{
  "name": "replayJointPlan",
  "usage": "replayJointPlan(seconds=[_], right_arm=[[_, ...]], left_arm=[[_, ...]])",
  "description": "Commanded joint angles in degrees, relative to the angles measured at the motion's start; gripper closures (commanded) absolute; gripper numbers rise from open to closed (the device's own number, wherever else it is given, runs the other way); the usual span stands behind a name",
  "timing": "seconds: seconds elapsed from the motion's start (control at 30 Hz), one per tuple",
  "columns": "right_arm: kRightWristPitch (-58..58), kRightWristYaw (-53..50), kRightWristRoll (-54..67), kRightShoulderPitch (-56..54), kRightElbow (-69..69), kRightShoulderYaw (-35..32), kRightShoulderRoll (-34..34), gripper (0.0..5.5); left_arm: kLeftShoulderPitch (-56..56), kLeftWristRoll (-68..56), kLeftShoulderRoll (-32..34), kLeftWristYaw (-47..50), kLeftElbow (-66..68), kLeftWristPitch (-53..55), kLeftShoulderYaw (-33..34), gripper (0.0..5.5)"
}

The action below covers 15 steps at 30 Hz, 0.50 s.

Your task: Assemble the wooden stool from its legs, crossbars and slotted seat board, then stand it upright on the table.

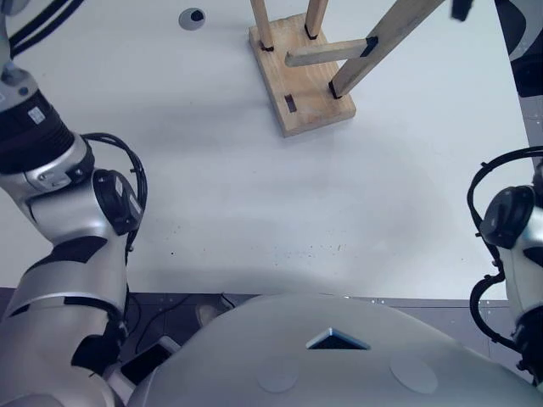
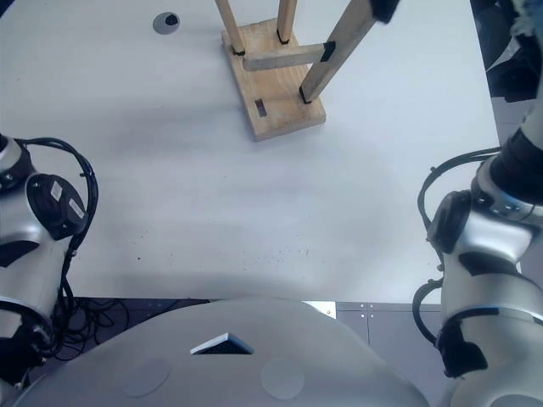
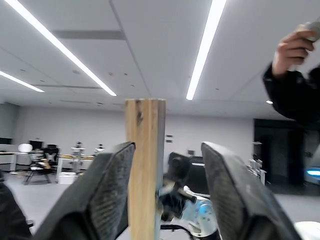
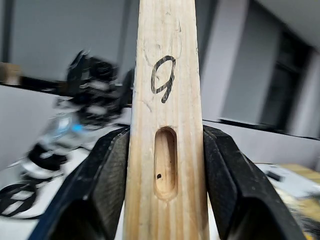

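The seat board [image 1: 314,110] lies flat on the far side of the tabletop [image 1: 254,203], underside up, I think so that legs can be pressed down into its slots. Two upright legs [image 1: 262,21] stand in it. A tilted leg [image 1: 386,42] has its foot in a slot and leans toward the robot's right, and a crossbar [image 1: 327,53] meets it. One free slot [image 1: 290,103] waits near the front. The lean suggests this leg is not fully seated.

The right wrist view shows what the head views cut off. The right hand [image 4: 166,150] is closed firmly on what seems to be this leg, with both pads on the wood beside an oval hole [image 4: 165,162]. In the left wrist view, the left hand [image 3: 167,150] is open around a leg top [image 3: 145,130]. One pad touches it and the other stays apart. I cannot tell which leg it is.
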Motion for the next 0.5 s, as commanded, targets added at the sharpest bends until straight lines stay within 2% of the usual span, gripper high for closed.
replayJointPlan(seconds=[0.03, 0.27, 0.5], right_arm=[[-0.8, 3.5, 0.6, -1.4, 0.3, 2.7, 1.6, 3.47], [1.2, 9.5, 0.9, 0.0, 1.8, 5.5, 0.7, 3.47], [5.0, 13.3, 2.1, 1.2, 4.2, 7.0, -0.4, 3.47]], left_arm=[[-2.7, 2.1, -0.1, -0.8, 0.8, 0.5, -1.9, 2.53], [-1.0, 2.6, -2.5, -0.3, -1.2, 0.0, -2.4, 2.49], [1.6, -0.1, -4.1, -1.9, -3.0, 0.5, -1.7, 3.27]])
